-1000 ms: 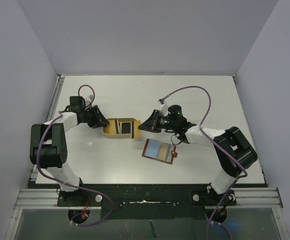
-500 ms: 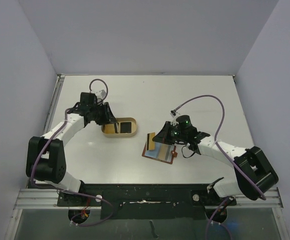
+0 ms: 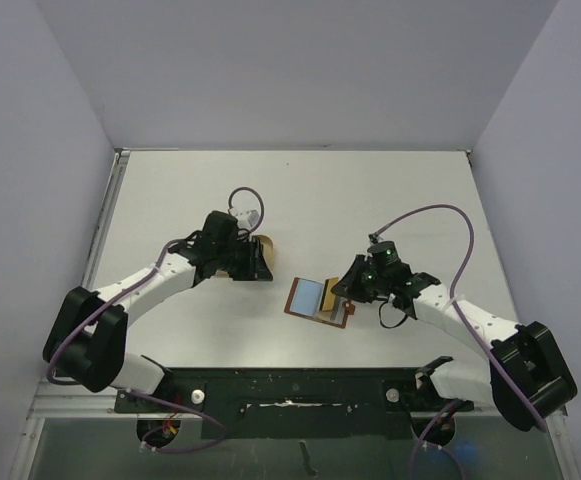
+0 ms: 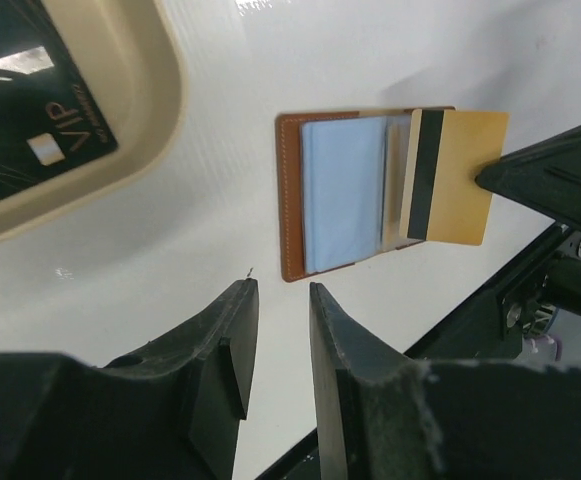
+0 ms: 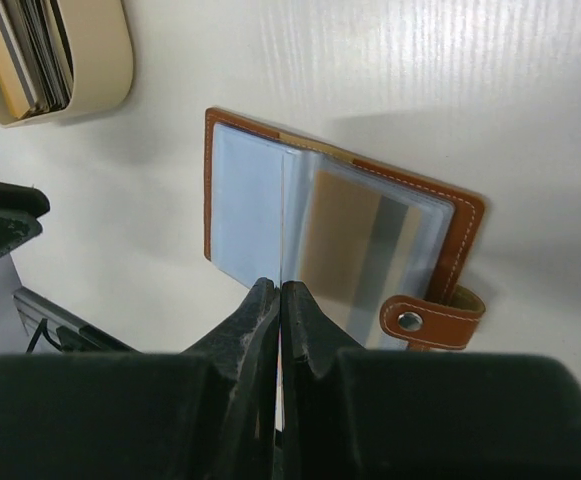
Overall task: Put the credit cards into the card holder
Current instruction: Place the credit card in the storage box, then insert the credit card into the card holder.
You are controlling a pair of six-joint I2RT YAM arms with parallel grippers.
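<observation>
Gripping a gold rectangular card (image 4: 462,170) with a black magnetic stripe by its outer edge, the right pincer (image 3: 346,287) is clenched tight, and in its own wrist view the card shows only as a thin line edge-on between the two fingers. The card hangs tilted over the brown leather bifold card holder (image 4: 290,200), its striped end reaching over the holder's right-hand page.

The holder lies open and flat on the white surface (image 3: 390,200), directly under the right pincer and between the two arms. A pale blue card (image 4: 340,195) fills its left page and a tan one shows through the clear sleeve on the right page. The snap tab (image 5: 440,325) with its metal stud (image 5: 408,320) sticks out at the holder's right edge.

The left pincer (image 4: 275,345) hovers released, its fingers a narrow gap apart with nothing between them, near the holder's left edge and just beside a tan oblong tray (image 4: 160,120) with rounded ends. A black card (image 4: 30,130) lettered VIP lies in that tray, and the right wrist view shows more cards standing on edge there.
</observation>
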